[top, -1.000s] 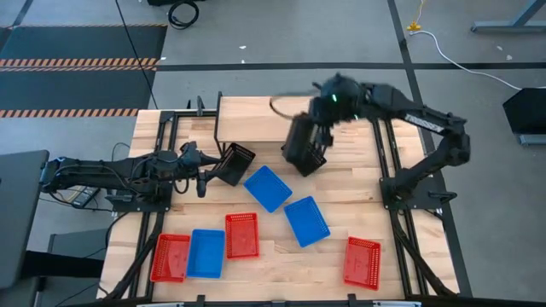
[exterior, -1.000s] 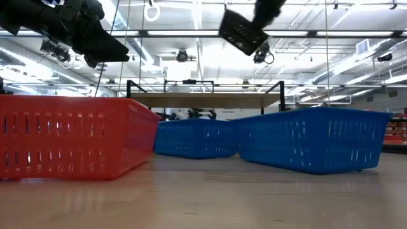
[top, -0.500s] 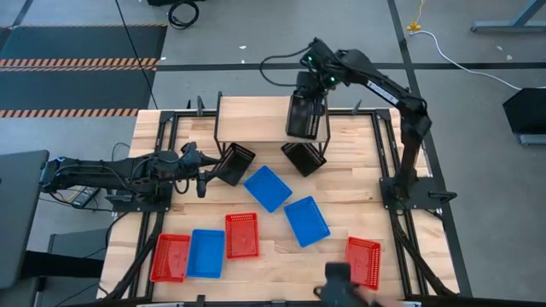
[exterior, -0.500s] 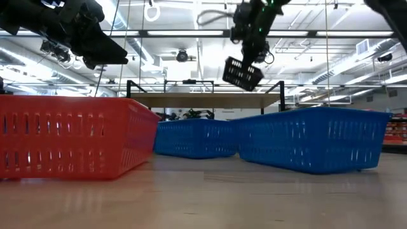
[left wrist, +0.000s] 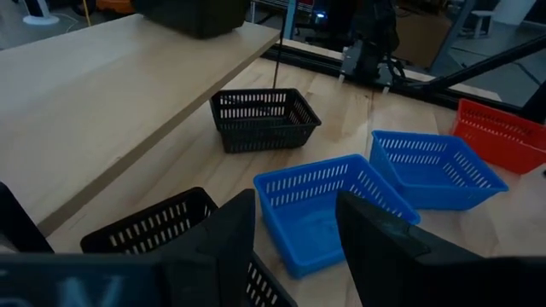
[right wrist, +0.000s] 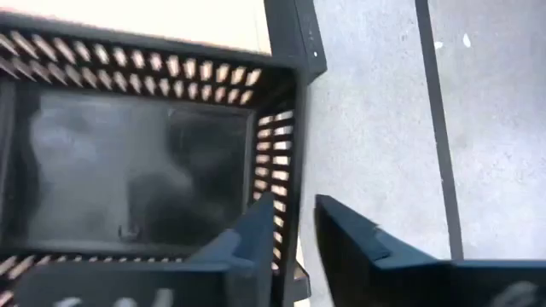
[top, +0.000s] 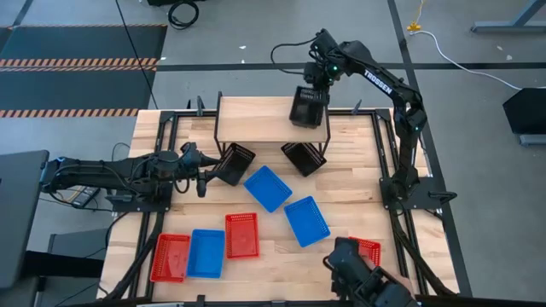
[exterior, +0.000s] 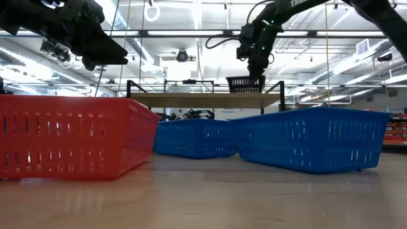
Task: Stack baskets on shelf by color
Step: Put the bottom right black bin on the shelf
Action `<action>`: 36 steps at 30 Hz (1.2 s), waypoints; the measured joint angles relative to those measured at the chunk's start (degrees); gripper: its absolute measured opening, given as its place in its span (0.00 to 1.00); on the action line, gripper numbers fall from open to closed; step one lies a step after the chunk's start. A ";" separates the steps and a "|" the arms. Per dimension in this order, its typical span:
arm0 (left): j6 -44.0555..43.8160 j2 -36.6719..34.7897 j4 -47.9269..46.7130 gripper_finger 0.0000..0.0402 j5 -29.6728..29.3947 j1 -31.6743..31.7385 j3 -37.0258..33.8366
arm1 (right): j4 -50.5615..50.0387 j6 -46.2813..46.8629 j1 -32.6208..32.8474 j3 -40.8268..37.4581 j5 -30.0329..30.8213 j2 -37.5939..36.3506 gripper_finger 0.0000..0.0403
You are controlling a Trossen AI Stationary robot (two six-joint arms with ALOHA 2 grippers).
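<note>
A black basket (top: 308,106) rests on the shelf's (top: 256,119) right end, its rim between the right gripper's opening jaws. A second black basket (top: 232,164) rests on the table near the left gripper (top: 207,175).

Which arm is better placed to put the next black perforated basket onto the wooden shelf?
Left. The left gripper is empty and near a black perforated plastic basket beside the wooden shelf. The right gripper is occupied, letting go of the wall of another black basket on the shelf's right end.
</note>
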 joint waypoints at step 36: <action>0.03 0.02 5.44 0.43 -3.01 -1.95 0.00 | -10.33 14.21 14.92 -5.56 11.91 -1.90 0.49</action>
